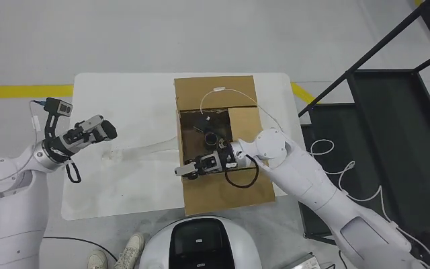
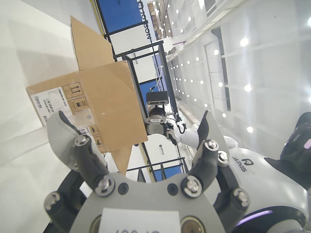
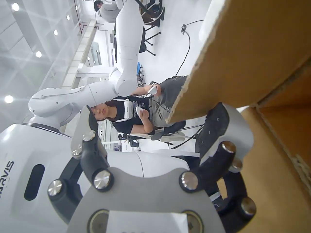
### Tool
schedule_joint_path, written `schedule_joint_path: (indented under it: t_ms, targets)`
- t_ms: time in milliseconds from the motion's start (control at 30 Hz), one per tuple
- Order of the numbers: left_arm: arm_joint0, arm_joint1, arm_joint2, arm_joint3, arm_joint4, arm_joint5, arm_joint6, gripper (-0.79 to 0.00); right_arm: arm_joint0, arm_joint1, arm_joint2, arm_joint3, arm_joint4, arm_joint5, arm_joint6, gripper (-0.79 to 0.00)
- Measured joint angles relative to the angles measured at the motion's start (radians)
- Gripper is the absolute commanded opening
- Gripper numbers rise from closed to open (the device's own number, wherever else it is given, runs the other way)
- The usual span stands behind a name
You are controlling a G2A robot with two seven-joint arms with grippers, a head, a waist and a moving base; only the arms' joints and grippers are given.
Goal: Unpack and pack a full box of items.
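Right pincer (image 3: 151,112) open, gripping nothing; we log it at edge of box (image 1: 215,94), cardboard flap (image 3: 243,49) just beside one fingertip. Left pincer (image 1: 107,129) also open, empty, over bench (image 1: 121,101), well apart from box. Box sits mid-bench, flaps spread, dark inside.

Premises: an industrial robotics lab or test hall. Grounds: a high white ceiling (image 2: 267,61) with rows of round lights (image 2: 244,41). A smooth grey floor (image 1: 201,33) marked with a yellow line (image 1: 33,91). Blue and white panels (image 2: 116,1) set in black metal frames (image 2: 167,73). One white table (image 1: 121,101) as workstation. A loose cable (image 3: 188,47) trails across the floor.
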Motion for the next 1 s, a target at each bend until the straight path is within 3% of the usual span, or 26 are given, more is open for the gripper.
schedule_joint_path:
  t_ms: [233,533,733,1000]
  targets:
    - [-0.012,0.002,0.01,-0.033,-0.074,0.088,0.048,0.0,0.104,-0.071,-0.12,0.153,0.046,-0.019,-0.032,0.0]
    - [-0.085,-0.002,0.132,-0.093,0.007,0.222,0.163,0.0,0.138,-0.118,-0.188,0.23,0.002,-0.019,-0.055,0.0]
    - [-0.153,-0.01,0.271,-0.053,0.187,0.343,0.301,0.0,0.104,-0.104,-0.149,0.199,-0.02,-0.021,-0.047,0.0]
    - [-0.175,-0.013,0.35,-0.019,0.34,0.394,0.399,0.0,-0.063,-0.015,0.067,0.073,-0.025,-0.068,-0.006,0.0]
